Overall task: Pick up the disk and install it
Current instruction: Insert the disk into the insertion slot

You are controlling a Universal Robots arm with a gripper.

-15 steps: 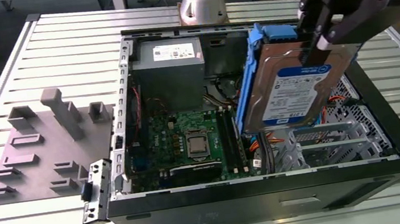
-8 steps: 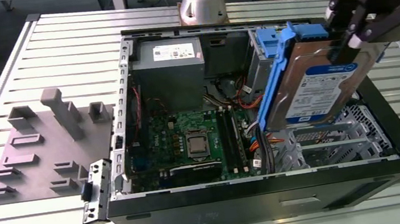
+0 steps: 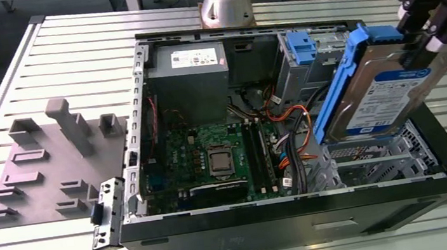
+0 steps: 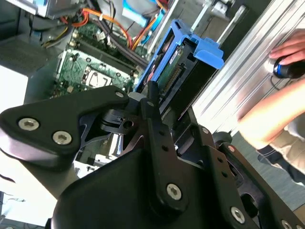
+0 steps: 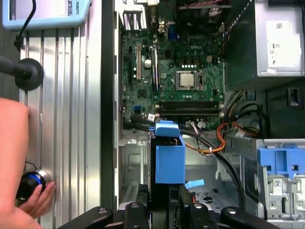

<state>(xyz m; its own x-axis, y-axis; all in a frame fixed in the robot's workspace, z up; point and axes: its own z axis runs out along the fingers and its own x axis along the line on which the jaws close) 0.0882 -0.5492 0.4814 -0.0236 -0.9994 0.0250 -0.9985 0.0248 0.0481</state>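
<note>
- The black metal gripper (image 4: pixel 164 102), its jointed links studded with silver screws, is clamping the disk (image 4: pixel 178 67), a flat rectangular hard drive framed by a blue plastic carrier.
- The disk is turning its narrow connector edge and a blue end tab toward the camera.
- Beyond the disk, a green printed-circuit motherboard (image 4: pixel 93 71) with a square processor socket is lying flat, with thin orange cables (image 4: pixel 112 21) running near it.
- A ribbed silver aluminium table (image 4: pixel 243 71) is stretching alongside the disk.
- A person's hand (image 4: pixel 290 50) is resting on a small blue-and-black round object (image 4: pixel 286 70) on that table.
</note>
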